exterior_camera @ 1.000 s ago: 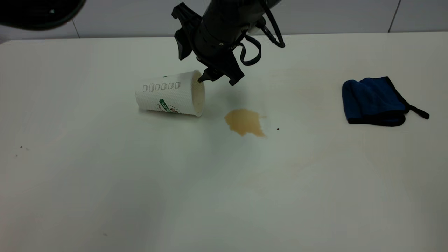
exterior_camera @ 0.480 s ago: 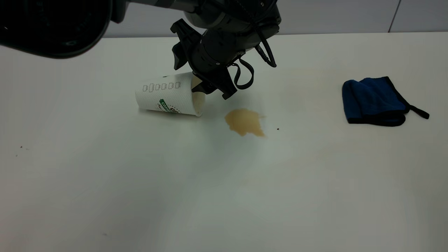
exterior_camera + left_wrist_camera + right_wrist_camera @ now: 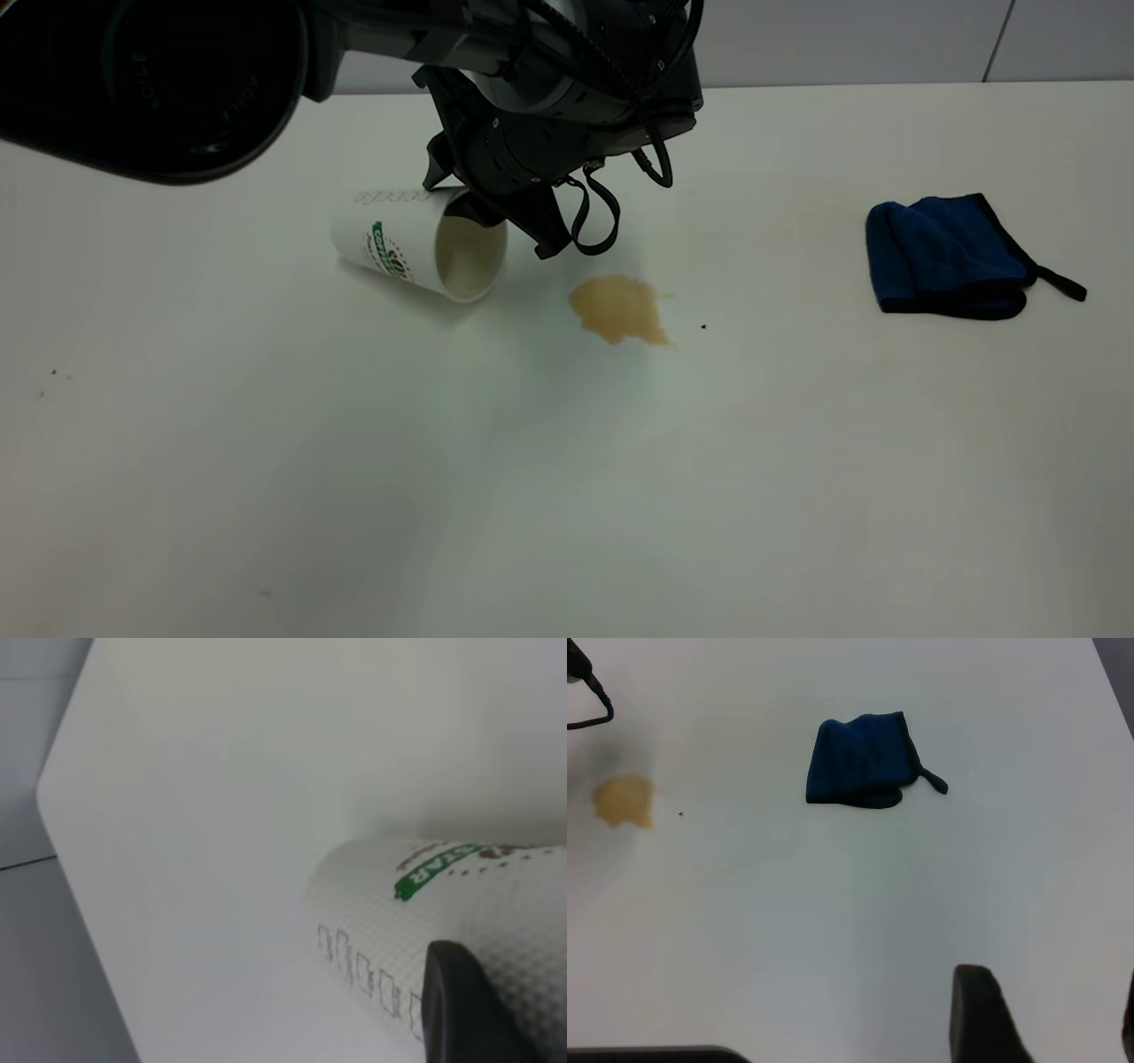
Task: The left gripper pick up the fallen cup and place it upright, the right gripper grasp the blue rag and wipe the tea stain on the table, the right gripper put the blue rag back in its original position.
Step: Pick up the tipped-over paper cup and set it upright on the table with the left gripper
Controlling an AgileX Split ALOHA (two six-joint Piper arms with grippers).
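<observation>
Cup (image 3: 416, 251) on side, far-left of table (image 3: 567, 461), mouth facing near-right toward tea stain (image 3: 618, 308). Left gripper (image 3: 496, 217) straddles rim, one finger inside (clamped or not: cannot tell). Right gripper parted, idle, out of exterior view.

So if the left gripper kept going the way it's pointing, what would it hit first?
The left gripper already sits at the cup rim, one finger against its wall; pushing on, it would likely meet the table just below.
</observation>
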